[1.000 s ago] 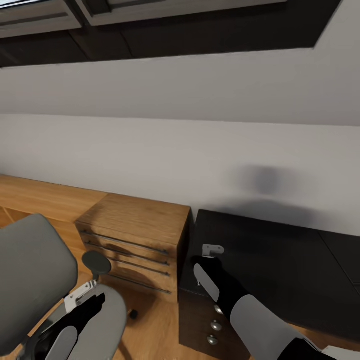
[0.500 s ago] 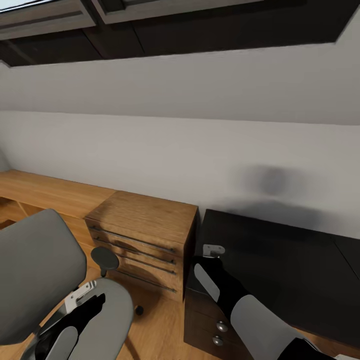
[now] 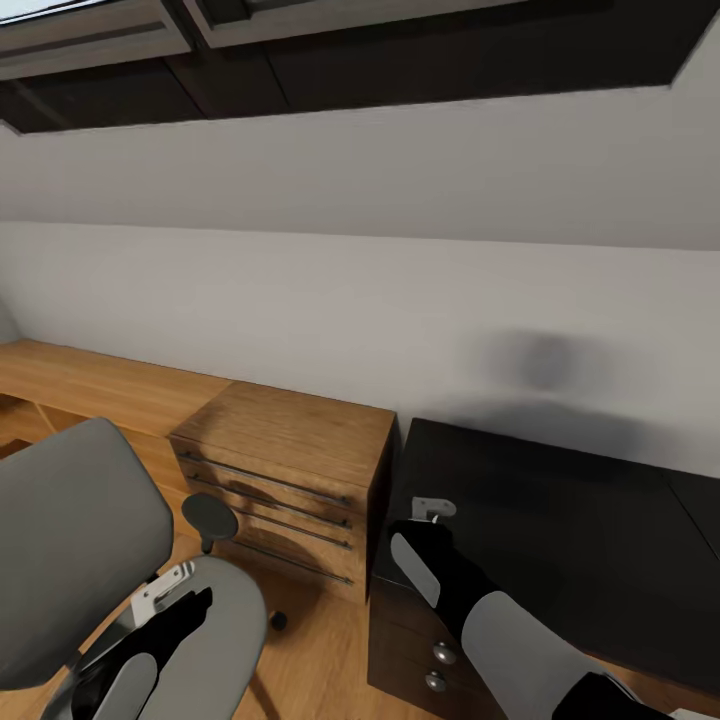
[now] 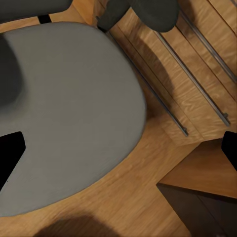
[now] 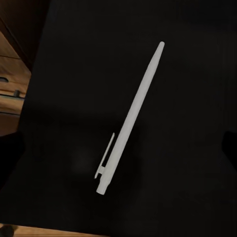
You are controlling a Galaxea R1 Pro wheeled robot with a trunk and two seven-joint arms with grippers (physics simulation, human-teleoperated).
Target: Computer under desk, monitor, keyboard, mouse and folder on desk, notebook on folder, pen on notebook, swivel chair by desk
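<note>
Right pincer [image 3: 432, 512] is hovering open and empty over the pen [image 5: 129, 120] on the surface [image 3: 560, 520]; next, descending to grip it.

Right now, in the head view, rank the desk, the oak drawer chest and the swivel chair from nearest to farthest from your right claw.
1. Desk: its black top lies directly under the right claw.
2. Oak drawer chest: beside the desk, just to the claw's left.
3. Swivel chair: farthest, in front of the chest, at the left.
</note>
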